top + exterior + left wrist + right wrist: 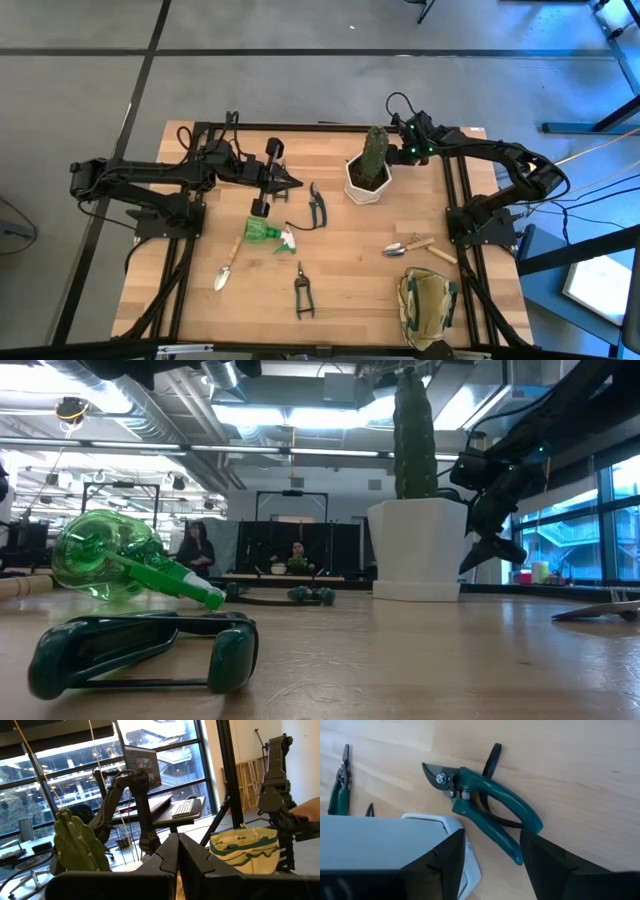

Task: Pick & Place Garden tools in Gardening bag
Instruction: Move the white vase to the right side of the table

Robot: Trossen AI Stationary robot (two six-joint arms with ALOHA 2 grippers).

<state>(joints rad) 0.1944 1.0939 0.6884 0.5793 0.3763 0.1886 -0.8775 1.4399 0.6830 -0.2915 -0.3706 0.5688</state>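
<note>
Nowhere readable writing on spray bottle (262, 231), shears (485, 815).

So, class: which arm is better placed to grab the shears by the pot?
Probably right. The right hand is open and aimed down at those shears, beside the pot. The left hand is shut and points level.

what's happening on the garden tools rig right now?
Nothing is picked yet. The right gripper hangs open beside the cactus pot, and its wrist view looks down on the green-handled pruning shears lying on the table. The left gripper is shut and empty, held above the table near the green spray bottle. Both trowels and another pair of shears lie loose. The gardening bag sits at the front right.
</note>
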